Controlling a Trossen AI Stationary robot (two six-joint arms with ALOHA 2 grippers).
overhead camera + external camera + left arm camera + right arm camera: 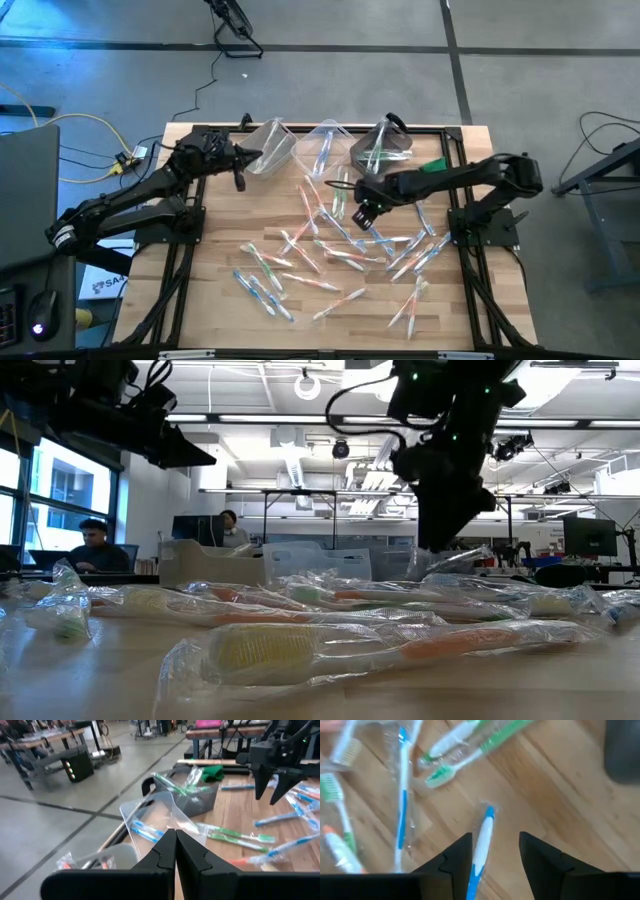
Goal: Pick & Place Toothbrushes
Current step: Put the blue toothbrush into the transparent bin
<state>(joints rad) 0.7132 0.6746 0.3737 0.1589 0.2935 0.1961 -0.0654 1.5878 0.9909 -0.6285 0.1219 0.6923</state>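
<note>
Right gripper (495,851) over table centre, fingers parted, straddling blue toothbrush (481,845) lying flat on wood; nothing grasped. Straddle likely lines brush up for pinch across handle. Other toothbrushes (330,255) scattered across table (200,310); a few already in bins (325,145) at far edge. Left gripper (175,851) clenched, empty, waiting above bins.

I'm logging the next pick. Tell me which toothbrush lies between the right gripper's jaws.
The blue-handled wrapped toothbrush, lying on the wood between the open jaws of the right gripper. The green-handled toothbrushes and another blue one lie farther off.
</note>
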